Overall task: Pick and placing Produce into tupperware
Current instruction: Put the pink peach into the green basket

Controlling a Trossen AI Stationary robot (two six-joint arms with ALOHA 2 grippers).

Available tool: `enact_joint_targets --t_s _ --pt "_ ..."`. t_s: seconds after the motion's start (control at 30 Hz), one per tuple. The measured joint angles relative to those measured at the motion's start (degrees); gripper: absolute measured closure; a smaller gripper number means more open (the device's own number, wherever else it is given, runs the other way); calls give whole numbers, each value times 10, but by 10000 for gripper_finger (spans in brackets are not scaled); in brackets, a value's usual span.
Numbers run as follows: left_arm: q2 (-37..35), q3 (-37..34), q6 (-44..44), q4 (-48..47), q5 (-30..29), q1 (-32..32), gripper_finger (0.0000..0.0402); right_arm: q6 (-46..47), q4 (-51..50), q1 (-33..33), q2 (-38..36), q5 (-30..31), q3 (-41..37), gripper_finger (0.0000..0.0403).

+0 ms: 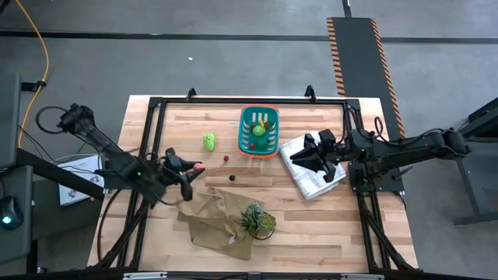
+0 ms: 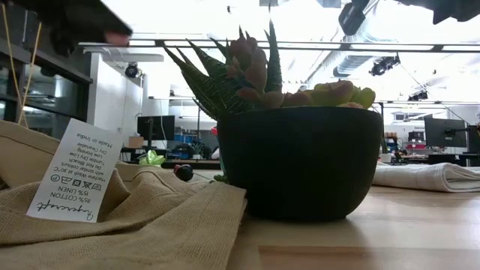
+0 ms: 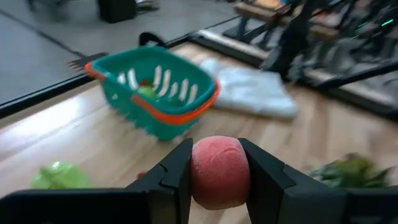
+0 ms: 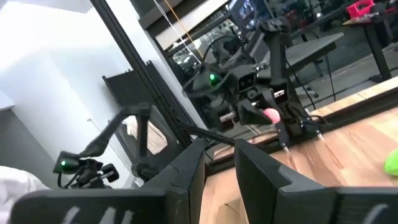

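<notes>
The left arm's tool [image 3: 219, 171] was clenched on a small pinkish-red ball of toy produce [image 3: 219, 172], pinched at its sides between the two dark fingers [image 3: 177, 180] and held above the wooden counter [image 1: 327, 225], well apart from the teal slotted plastic basket with the orange-red rim [image 1: 259, 131]. The likeliest trouble was the ball itself: round and gripped only across its middle, it could squirt out if the arm swung fast, and then roll off across the counter. The carry also ran over a light green lumpy toy vegetable [image 1: 209, 141] and two tiny dark red balls [image 1: 226, 159] lying between the tool and the basket, so a low pass might knock them away. The basket already held green and yellow pieces, so a drop from too high could bounce out, and a release short of the rim would miss. The crumpled tan cloth [image 1: 214, 222] lay just beside the left tool, with the spiky potted plant at the cloth's far end. The right arm's tool [image 1: 308, 163] waited over the white checked folded cloth [image 1: 315, 180], its fingers nearly together with nothing between them.
</notes>
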Motion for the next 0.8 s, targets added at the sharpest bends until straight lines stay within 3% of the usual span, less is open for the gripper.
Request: enact_joint_targets --t_s 0.17,0.33,0.57,0.8 --pt "-82 13 98 37 13 0 299 5 32 0 0 6 0 324" --pt "-100 79 195 24 32 25 303 19 54 0 0 8 0 324" --pt "-82 216 247 -78 134 132 299 42 67 0 0 9 0 324" --pt "-39 322 266 -166 279 268 303 57 108 -7 -1 10 0 324"
